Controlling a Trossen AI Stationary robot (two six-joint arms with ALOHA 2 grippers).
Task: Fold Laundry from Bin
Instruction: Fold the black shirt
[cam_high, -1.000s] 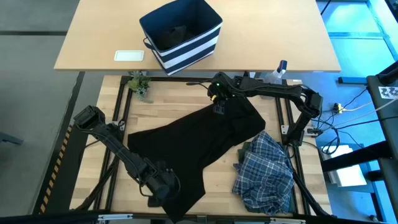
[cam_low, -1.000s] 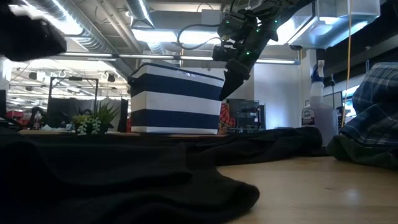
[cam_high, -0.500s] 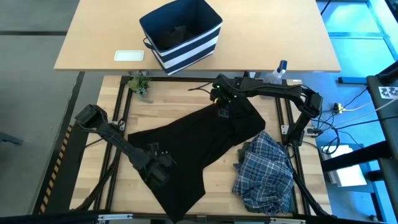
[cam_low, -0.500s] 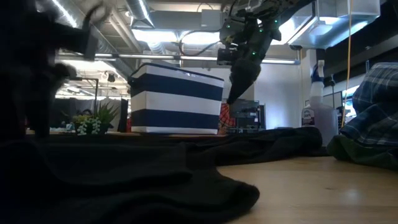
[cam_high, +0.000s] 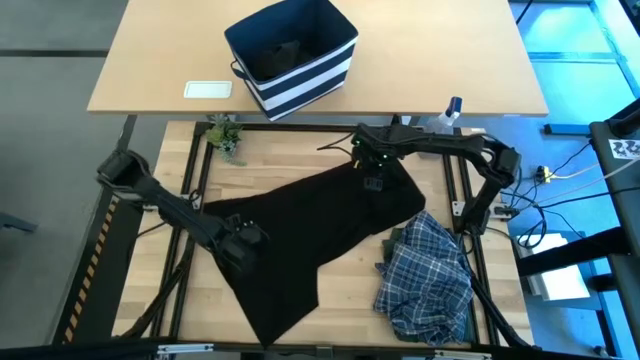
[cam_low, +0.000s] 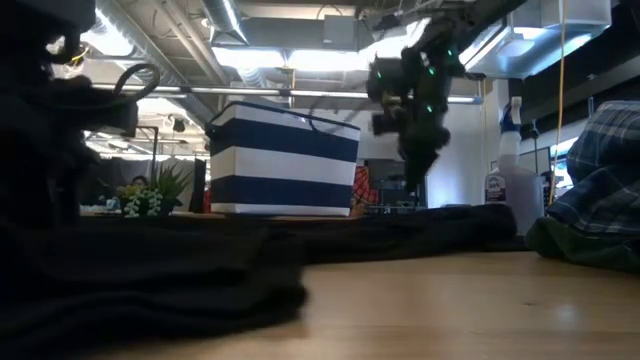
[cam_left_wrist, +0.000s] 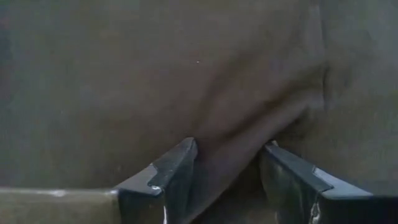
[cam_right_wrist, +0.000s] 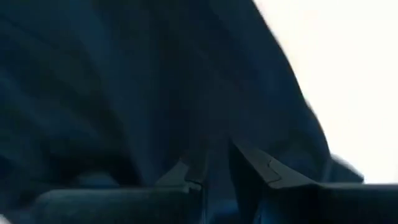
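Garment: the black garment (cam_high: 310, 235) is spread across the wooden table (cam_high: 350, 290), stretched between the two grippers so that it can be flattened for folding.
Left gripper: the left gripper (cam_high: 240, 240) is set at the cloth's left side; in its wrist view a ridge of fabric is seen pinched up between the fingers (cam_left_wrist: 168, 177), which stand fairly wide apart around that thick fold (a grip is judged likely, though it cannot be confirmed).
Right gripper: the right gripper (cam_high: 375, 178) is held at the garment's far corner, raised off the table, its fingers (cam_right_wrist: 189, 177) nearly closed on a thin fold of the cloth.
Other laundry: the plaid shirt (cam_high: 425, 275) is heaped at the right, partly over the olive-green garment (cam_high: 392, 248), apart from the work so the black one lies alone.
Bin: the bin (cam_high: 292, 55) is left on the far table (cam_high: 150, 70), with something dark seen inside.
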